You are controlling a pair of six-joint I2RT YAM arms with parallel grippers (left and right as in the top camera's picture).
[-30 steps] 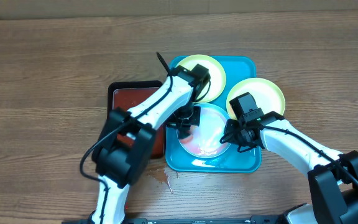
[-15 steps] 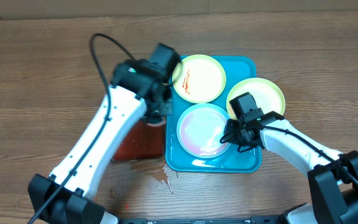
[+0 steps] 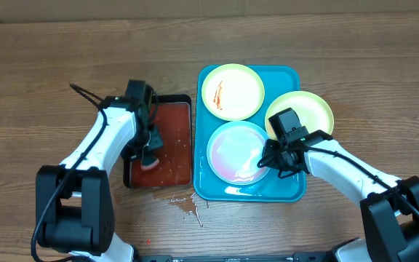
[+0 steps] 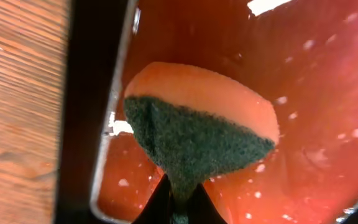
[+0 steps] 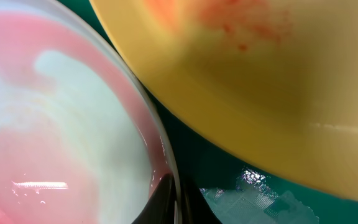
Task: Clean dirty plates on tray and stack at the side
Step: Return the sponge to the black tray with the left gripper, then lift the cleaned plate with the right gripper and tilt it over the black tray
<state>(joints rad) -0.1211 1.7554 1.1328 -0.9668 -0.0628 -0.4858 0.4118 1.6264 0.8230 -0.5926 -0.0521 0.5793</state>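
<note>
Orange sponge (image 4: 197, 134) is clamped by the left gripper (image 3: 148, 148) in the black tray (image 3: 184, 100). The light-blue plate (image 3: 233, 151) on the turquoise tray (image 3: 291, 192) is pinched at its rim by the right gripper (image 3: 273, 161). Red drips may be carried onto it by the soaked sponge.

Turquoise tray (image 3: 286, 78). Upper plate (image 3: 233, 91) yellow-green, streaked orange; right plate (image 3: 313, 109) yellow-green, smeared orange; lower plate (image 3: 233, 151) light-blue-rimmed, filmed pink. Black tray (image 3: 162, 97) filled red, flecked white. Sponge (image 4: 197, 118) orange, dark green face. Brown wood-grain bench (image 3: 49, 65).
</note>
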